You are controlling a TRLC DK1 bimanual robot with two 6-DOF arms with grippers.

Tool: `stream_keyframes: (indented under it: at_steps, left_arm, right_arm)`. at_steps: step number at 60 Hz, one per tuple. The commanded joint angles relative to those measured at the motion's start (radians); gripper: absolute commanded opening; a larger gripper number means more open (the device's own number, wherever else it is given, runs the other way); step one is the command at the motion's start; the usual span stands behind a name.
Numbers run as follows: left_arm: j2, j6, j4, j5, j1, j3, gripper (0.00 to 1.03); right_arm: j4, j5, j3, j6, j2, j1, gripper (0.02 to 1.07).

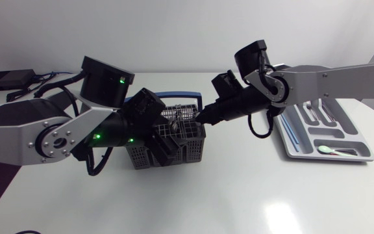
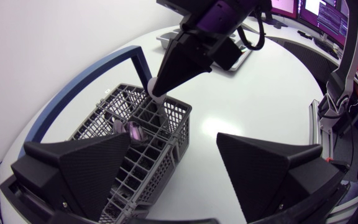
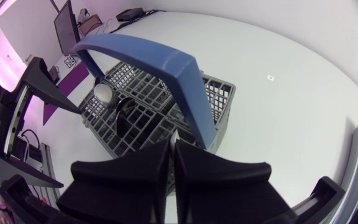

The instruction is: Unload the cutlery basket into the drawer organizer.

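Basket, right tool apparently pinching utensil, left tool spread

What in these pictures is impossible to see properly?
Basket contents: head view, left arm and right arm cover them.
Whether the right gripper holds the pale piece at its tip: right wrist view, its own fingers hide it.
Organizer cutlery: head view, too small to count.

This is looking like a robotics lab: the left arm and right arm are flanking the cutlery basket on a white table, a black box trailing cables well behind it.
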State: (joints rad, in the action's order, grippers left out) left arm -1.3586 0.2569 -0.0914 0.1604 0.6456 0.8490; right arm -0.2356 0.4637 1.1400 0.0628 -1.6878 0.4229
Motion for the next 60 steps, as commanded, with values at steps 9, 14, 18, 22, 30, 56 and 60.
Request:
stream_keyframes:
  at_steps: [9,14,18,22,30,56,60]
  left_arm:
    - [0.013,-0.016,0.009,0.008,0.009,-0.027,0.98]
    - [0.013,-0.016,0.007,0.008,0.009,-0.027,0.98]
    - [0.015,-0.016,0.007,0.008,0.009,-0.027,0.98]
    - [0.015,-0.016,0.007,0.008,0.011,-0.027,0.98]
    - [0.018,-0.018,0.005,0.008,0.014,-0.028,0.98]
    - [0.023,-0.016,0.002,0.007,0.014,-0.031,0.98]
    - [0.023,-0.016,0.002,0.008,0.014,-0.03,0.98]
  right_arm:
    - [-0.027,0.016,0.026,-0.012,0.043,-0.003,0.08]
    - [-0.034,0.023,0.027,-0.014,0.054,-0.004,0.08]
    - [-0.042,0.026,0.032,-0.012,0.062,-0.006,0.08]
    - [-0.048,0.029,0.035,-0.014,0.069,-0.006,0.08]
    - [-0.071,0.043,0.043,-0.014,0.085,-0.007,0.08]
    - [-0.165,0.05,0.081,-0.02,0.14,-0.015,0.08]
    - [-0.171,0.052,0.084,-0.02,0.148,-0.015,0.08]
